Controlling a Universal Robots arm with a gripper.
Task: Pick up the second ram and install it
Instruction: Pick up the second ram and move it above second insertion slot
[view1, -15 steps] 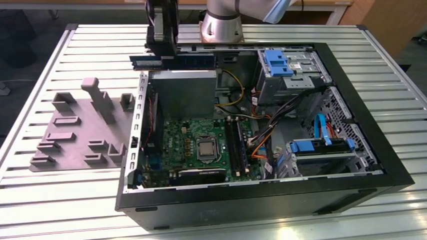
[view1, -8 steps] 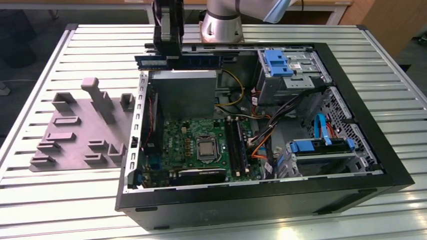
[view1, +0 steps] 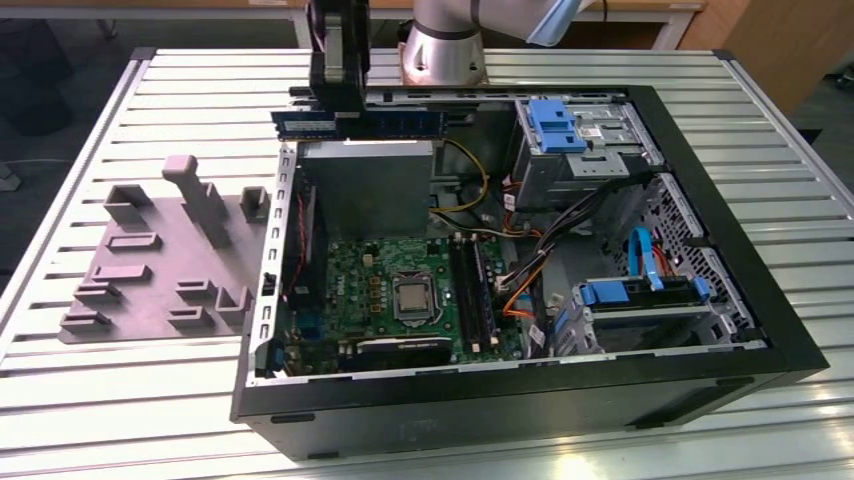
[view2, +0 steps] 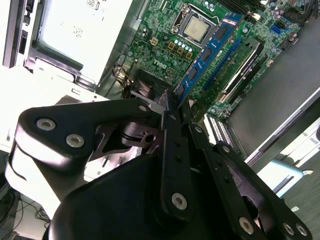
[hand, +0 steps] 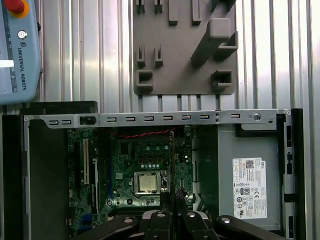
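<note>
One computer case, one motherboard, one blue memory stick, one holder block, two drive brackets (both blue).

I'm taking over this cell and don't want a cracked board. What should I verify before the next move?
1. Grip on the second ram: ok, the gripper is shut on it.
2. Ram clear of the case: ok, held above its far edge.
3. Ram over the slots: not ok, it hangs near the far wall.
4. Ram parallel to the slots: not ok, it looks crosswise in the exterior view.
5. Free slot with open latches: cannot tell.
</note>
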